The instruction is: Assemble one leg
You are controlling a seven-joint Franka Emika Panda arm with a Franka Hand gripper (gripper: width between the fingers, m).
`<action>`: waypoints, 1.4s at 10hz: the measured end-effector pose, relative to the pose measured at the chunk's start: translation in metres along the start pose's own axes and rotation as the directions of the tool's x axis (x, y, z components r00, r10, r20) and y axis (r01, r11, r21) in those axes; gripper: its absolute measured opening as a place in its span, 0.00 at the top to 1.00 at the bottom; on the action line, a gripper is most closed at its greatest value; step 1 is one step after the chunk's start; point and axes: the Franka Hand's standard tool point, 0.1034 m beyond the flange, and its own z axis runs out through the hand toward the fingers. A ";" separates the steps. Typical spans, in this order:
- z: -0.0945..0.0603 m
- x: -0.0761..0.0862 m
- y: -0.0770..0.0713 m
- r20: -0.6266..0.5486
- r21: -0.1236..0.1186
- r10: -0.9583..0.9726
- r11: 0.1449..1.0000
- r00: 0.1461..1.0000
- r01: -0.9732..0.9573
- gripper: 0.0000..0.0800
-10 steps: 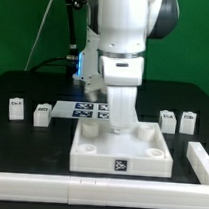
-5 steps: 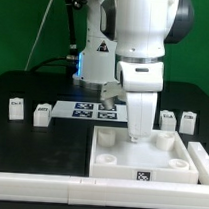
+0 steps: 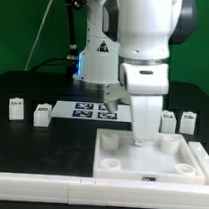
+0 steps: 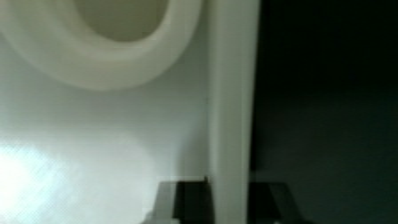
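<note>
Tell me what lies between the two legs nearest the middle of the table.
In the exterior view, the marker board lies between the leg on its left and the leg on its right; the arm also stands there, near the latter.

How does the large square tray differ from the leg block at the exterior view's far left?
The tray is far larger than the leg. The tray is flat with round corner sockets; the leg is boxy. The tool grips the tray's wall; the leg stands free. Both are white.
</note>
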 end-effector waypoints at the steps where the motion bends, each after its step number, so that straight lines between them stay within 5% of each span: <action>1: 0.001 0.005 0.012 -0.007 -0.013 -0.004 1.000 1.000 0.004 0.92; 7: 0.003 0.005 0.013 -0.003 0.007 0.004 1.000 1.000 -0.004 0.93; 8: 0.003 0.004 0.013 -0.003 0.007 0.004 1.000 1.000 -0.004 0.83; 9: 0.003 0.004 0.013 -0.003 0.006 0.005 1.000 1.000 -0.005 0.57; 10: 0.003 0.004 0.013 -0.003 0.005 0.005 1.000 1.000 -0.005 0.57; 12: 0.003 0.004 0.014 -0.004 0.002 0.006 1.000 1.000 -0.006 0.22; 14: 0.003 0.004 0.014 -0.004 0.001 0.006 1.000 1.000 -0.006 0.19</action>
